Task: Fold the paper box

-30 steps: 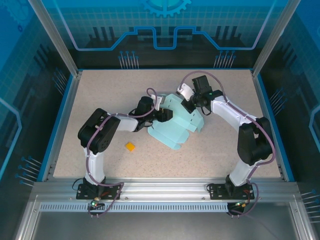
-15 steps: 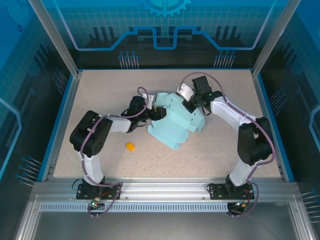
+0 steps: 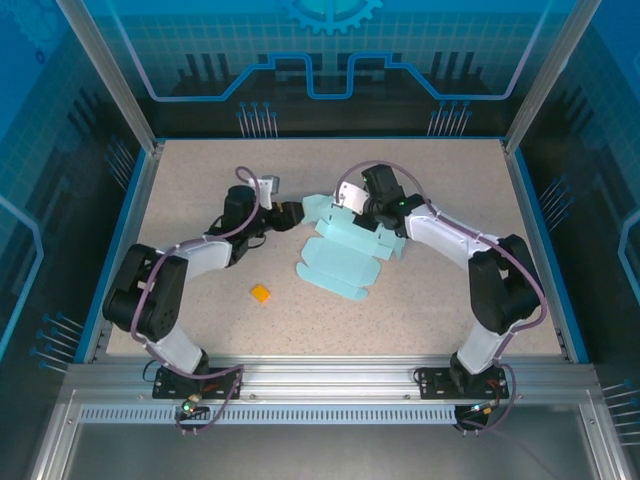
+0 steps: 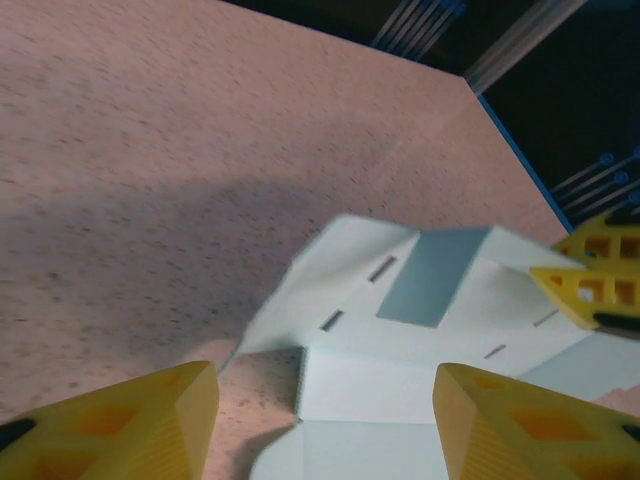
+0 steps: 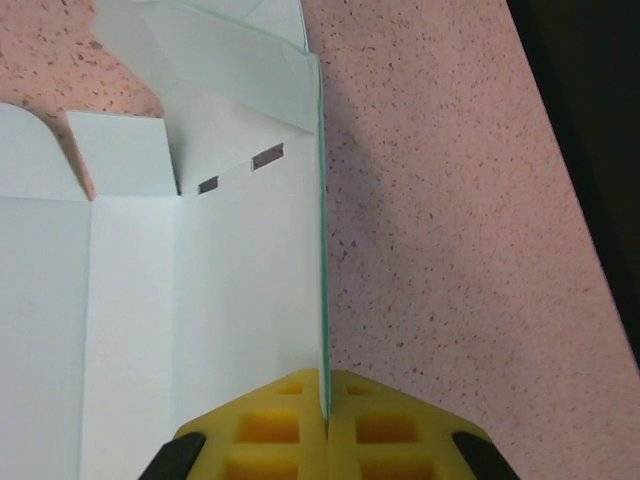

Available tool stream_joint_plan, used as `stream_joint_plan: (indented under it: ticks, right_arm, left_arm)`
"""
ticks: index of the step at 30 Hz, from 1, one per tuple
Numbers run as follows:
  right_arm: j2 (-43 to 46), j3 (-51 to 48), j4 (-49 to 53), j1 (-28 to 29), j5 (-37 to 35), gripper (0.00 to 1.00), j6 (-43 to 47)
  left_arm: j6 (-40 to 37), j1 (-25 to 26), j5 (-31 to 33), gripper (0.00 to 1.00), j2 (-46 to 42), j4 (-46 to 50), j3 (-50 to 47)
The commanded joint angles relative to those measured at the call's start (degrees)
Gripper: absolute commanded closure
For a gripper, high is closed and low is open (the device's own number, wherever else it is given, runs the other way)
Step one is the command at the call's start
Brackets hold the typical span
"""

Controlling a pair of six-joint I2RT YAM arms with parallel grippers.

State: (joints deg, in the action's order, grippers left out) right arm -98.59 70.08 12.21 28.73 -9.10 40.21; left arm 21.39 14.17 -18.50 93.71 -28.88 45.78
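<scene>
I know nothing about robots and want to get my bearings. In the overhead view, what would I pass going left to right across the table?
left arm's black elbow → orange square → paper box → right arm's black elbow

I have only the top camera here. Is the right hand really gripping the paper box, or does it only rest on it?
Observer: It grips. In the right wrist view, the right hand is shut on a raised side wall of the paper box; the thin card is seen edge-on, pinched in it.
Operator: And the left hand, does it hold something?
Observer: No. In the left wrist view, the left hand is open, its jaws well apart, and nothing is clamped in it. The box lies just ahead.
Operator: Has the card any slots for the tabs?
Observer: Yes. Small dark slits lie in a row beside a fold; both wrist views show them.
</scene>
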Motion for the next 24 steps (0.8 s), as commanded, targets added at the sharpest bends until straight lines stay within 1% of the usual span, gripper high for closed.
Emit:
stream_joint_plan:
  ticks: [1, 5, 9, 15, 18, 21, 24]
  right_arm:
    - [1.6, -2.1, -6.1, 1.6, -4.7, 1.00, 4.6]
    - [1.7, -4.8, -11.9, 3.3, -8.5, 1.00, 8.8]
    - [1.4, -8.7, -20.2, 5.1, -13.0, 1.00, 14.6]
    - [0.0, -13.4, -32.8, 7.0, -16.7, 1.00, 21.1]
    - [0.2, -13.9, -33.7, 7.1, -16.5, 1.00, 21.7]
    - [0.8, -14.7, -34.8, 7.0, -16.0, 1.00, 22.2]
    - [1.0, -15.2, -35.3, 7.0, -15.6, 1.00, 22.2]
  left_arm:
    - [2.4, -2.3, 2.3, 0.40, -1.8, 3.4, -0.4]
    - [4.0, -4.8, 4.1, 0.40, -1.5, 8.7, 1.4]
    - [3.0, -5.7, 6.5, 0.40, 0.7, 17.9, 6.3]
    - [2.4, -5.8, 5.5, 0.41, 7.0, 23.6, 12.8]
    - [1.9, -5.9, 5.7, 0.42, 10.5, 26.1, 16.2]
    - [2.0, -6.0, 5.2, 0.43, 12.8, 26.3, 18.0]
    - [1.5, -6.0, 2.7, 0.45, 16.0, 28.3, 21.3]
